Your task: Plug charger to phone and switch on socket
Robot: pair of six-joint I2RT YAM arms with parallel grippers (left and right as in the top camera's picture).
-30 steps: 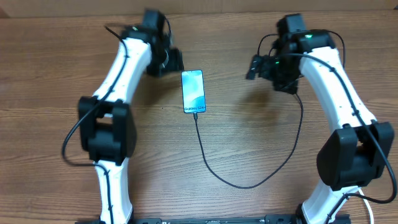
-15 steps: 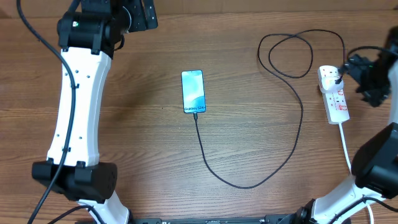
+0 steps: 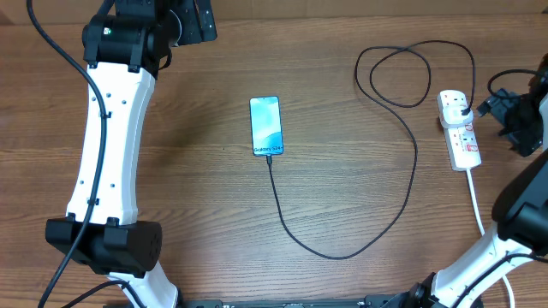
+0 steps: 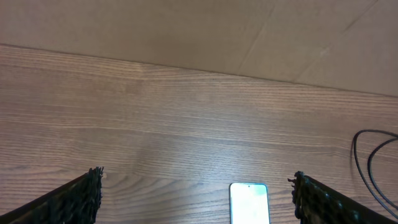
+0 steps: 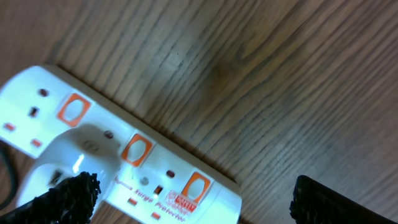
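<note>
The phone [image 3: 265, 126] lies screen up at the table's middle, lit light blue; its top end shows in the left wrist view [image 4: 250, 203]. The thin black charger cable [image 3: 342, 254] runs from the phone's bottom edge, loops right and up, and ends at a white plug [image 3: 462, 107] seated in the white socket strip [image 3: 460, 133]. The strip with its red switches [image 5: 135, 149] lies across the lower left of the right wrist view. My left gripper [image 3: 195, 19] is open and empty, high at the far left [image 4: 196, 200]. My right gripper [image 3: 503, 109] is open just right of the strip [image 5: 193, 202].
The strip's thick white cord [image 3: 476, 201] runs toward the front right beside my right arm. The charger cable makes a double loop [image 3: 402, 75] at the back right. A tan wall [image 4: 186, 28] borders the table's far edge.
One second ago both arms were close around the phone and the strip did not show. Since half a second ago my right gripper has shifted slightly right; the left arm has barely moved.
</note>
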